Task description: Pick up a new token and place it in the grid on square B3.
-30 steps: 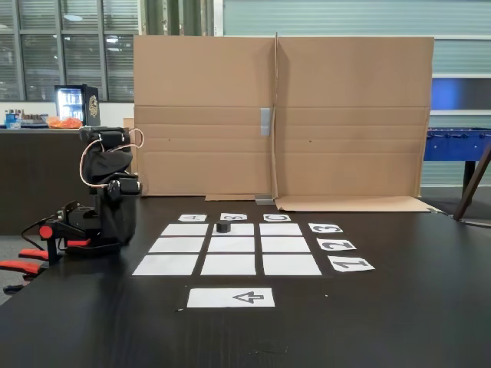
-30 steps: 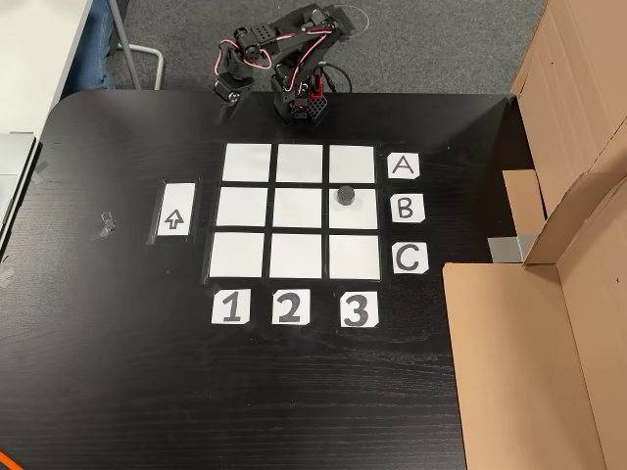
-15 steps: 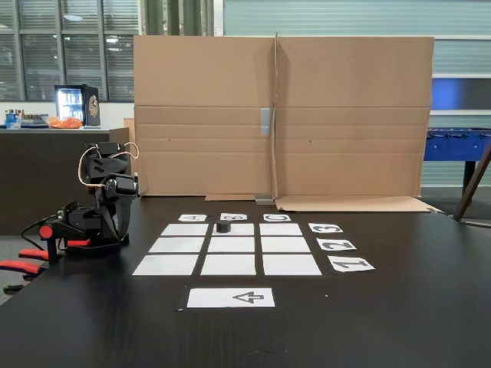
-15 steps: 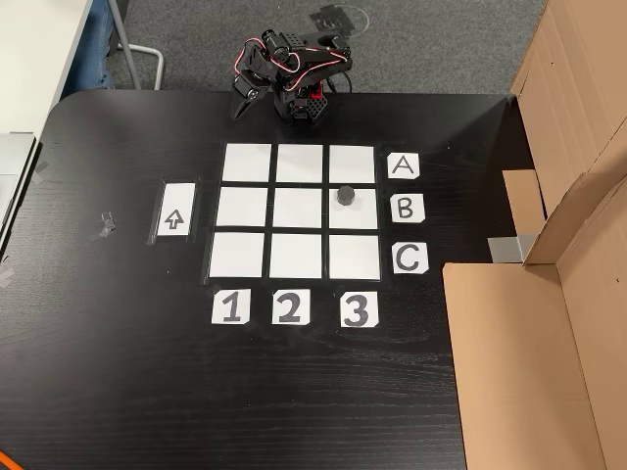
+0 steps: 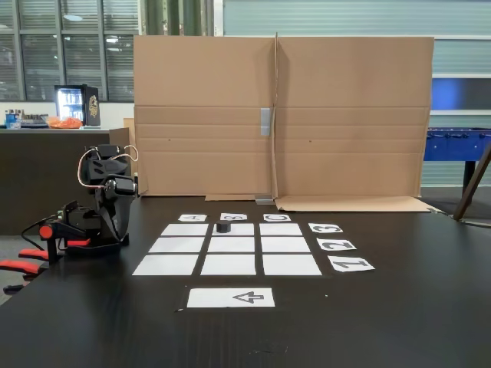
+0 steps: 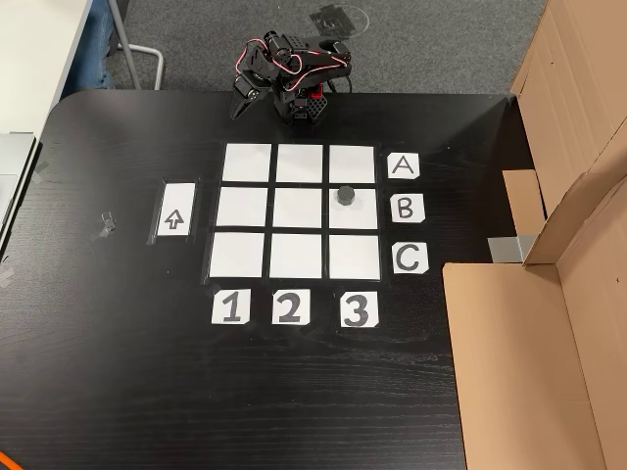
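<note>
Looking first at the fixed view from the table's edge, I find the arm (image 5: 103, 203) folded low over its base at the left, off the paper, with its gripper (image 5: 123, 222) tucked against the body; whether the jaws stand apart or together I cannot tell from here. The token (image 5: 223, 227) sits on the far middle rectangle of the grid (image 5: 228, 264), in line with the "B" card (image 5: 233, 217) behind it and level with the "3" card (image 5: 325, 228) at the right, so I judge it to lie on square B3 (image 5: 239, 229). In the fixed view from above, the gripper (image 6: 241, 106) points down-left from the base at the table's top edge, its fingers too small and dark to read as parted or closed, and nothing shows between them. The token (image 6: 345, 196) rests wholly inside square B3 (image 6: 361, 211), towards its upper left, touching no border. From the gripper it lies well apart, down and to the right, across the A row. Being round, it has no long axis to favour. The placement appears made; no spare token is seen on the table (image 6: 118, 372).
</note>
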{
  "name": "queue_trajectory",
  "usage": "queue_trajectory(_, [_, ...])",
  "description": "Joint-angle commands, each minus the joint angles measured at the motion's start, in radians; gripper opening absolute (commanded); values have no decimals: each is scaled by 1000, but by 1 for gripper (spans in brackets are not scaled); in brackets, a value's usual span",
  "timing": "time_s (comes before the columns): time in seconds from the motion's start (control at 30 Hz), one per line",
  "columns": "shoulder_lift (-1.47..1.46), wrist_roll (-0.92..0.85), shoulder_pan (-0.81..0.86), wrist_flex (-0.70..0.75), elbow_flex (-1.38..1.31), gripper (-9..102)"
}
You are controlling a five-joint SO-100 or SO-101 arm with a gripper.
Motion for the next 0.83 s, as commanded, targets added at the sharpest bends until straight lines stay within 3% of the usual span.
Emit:
queue_trajectory(0.0, [6,2,9,5,0,-1])
queue_trajectory(0.8, [11,2,-12,6,0,-1])
